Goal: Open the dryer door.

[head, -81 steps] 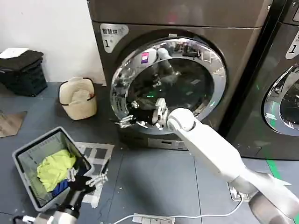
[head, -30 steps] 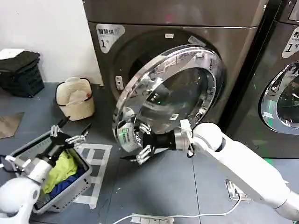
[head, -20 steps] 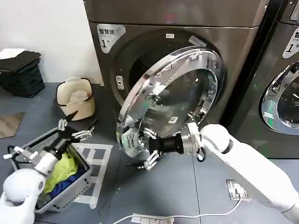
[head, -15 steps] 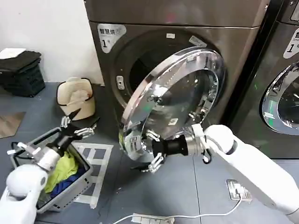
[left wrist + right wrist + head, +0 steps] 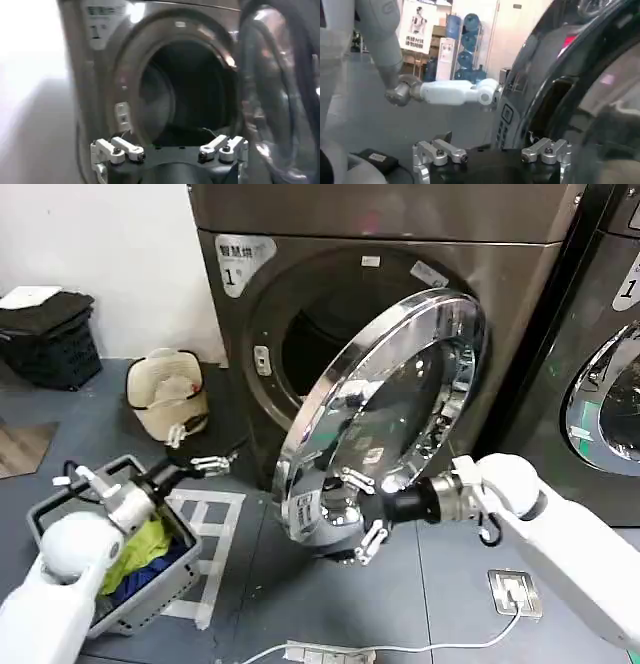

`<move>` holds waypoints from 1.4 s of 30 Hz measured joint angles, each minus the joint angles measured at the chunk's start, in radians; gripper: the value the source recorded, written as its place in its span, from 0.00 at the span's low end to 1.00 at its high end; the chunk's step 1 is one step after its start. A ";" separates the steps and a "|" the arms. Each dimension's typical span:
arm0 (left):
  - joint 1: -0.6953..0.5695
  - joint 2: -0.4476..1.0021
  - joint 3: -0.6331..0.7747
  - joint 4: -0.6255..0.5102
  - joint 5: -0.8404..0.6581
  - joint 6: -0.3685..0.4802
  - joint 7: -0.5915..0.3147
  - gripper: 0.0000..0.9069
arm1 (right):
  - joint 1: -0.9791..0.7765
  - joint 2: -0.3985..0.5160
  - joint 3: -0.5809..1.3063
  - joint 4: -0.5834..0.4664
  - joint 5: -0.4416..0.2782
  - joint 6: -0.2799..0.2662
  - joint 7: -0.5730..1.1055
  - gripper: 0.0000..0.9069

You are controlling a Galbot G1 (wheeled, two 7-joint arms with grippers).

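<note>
Your right claw is open at the lower edge of the big round door with the shiny chrome rim and dark glass. The door looks heavy, stiff and slippery, so push on the rim. Your left claw waits open over the grey floor.

from the head we look forward and down on the dryer door and floor, from some way back. our left wrist camera faces the open drum close up; our right wrist camera sits hard against that door's chrome rim.

The dryer door has a glossy chrome rim and dark smooth glass.
</note>
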 joint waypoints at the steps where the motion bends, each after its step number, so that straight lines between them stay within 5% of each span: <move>1: -0.004 0.005 0.009 0.000 0.000 -0.003 0.005 1.00 | -0.010 -0.005 0.012 0.002 0.000 0.002 -0.010 1.00; 13: -0.060 0.066 0.152 -0.001 0.041 -0.036 0.062 1.00 | -0.141 -0.048 0.168 0.023 -0.008 0.015 -0.161 1.00; 30: -0.139 0.053 0.313 0.001 0.053 -0.042 0.069 1.00 | -0.464 -0.209 0.556 -0.026 0.007 0.114 -0.231 1.00; 42: -0.186 0.015 0.408 0.029 0.062 -0.049 0.069 1.00 | -0.920 -0.202 1.011 -0.064 0.016 0.179 -0.191 1.00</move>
